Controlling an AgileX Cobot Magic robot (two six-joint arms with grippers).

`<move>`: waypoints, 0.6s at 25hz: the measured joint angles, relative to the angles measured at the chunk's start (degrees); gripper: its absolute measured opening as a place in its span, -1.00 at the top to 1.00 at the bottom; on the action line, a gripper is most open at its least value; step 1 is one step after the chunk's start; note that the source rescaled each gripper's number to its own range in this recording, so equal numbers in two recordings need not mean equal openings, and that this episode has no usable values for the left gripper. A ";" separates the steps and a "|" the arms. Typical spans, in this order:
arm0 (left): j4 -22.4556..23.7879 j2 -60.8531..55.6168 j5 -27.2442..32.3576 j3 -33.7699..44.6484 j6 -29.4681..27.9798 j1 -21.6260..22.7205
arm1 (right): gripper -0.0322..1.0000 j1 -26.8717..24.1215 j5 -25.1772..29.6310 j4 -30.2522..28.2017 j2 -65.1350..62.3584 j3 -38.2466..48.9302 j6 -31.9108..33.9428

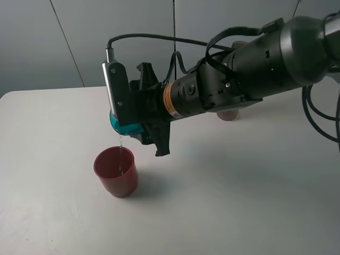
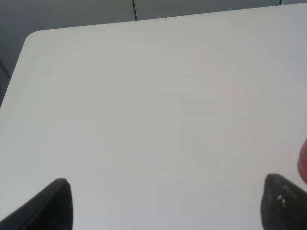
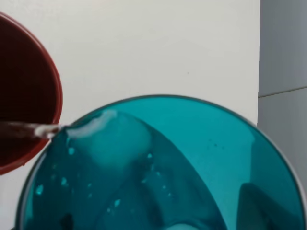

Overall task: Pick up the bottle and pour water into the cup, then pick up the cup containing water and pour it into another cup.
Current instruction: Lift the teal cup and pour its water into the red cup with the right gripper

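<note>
My right gripper point(image 1: 133, 121) reaches across to the left half of the table and is shut on the teal cup point(image 1: 118, 124), holding it tipped on its side. A thin stream of water point(image 1: 121, 146) falls from its rim into the dark red cup point(image 1: 116, 172), which stands upright just below. The right wrist view looks into the teal cup point(image 3: 158, 167), with water running off its lip toward the red cup point(image 3: 24, 91). My left gripper point(image 2: 165, 203) hovers open over bare table. The bottle is mostly hidden behind the right arm; a brownish translucent base point(image 1: 229, 115) shows under it.
The white table point(image 1: 239, 202) has a rounded far left corner point(image 2: 31, 38) against a grey wall. The right arm and its cables span the upper right of the exterior high view. A red sliver point(image 2: 303, 160) touches the edge of the left wrist view.
</note>
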 joint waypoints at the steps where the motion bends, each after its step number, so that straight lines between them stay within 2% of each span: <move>1: 0.00 0.00 0.00 0.00 0.00 0.00 | 0.78 0.00 0.31 0.00 0.31 -0.14 -0.37; 15: 0.00 0.00 0.00 0.00 0.00 0.00 | 0.78 1.11 0.75 0.00 0.54 -1.12 -7.99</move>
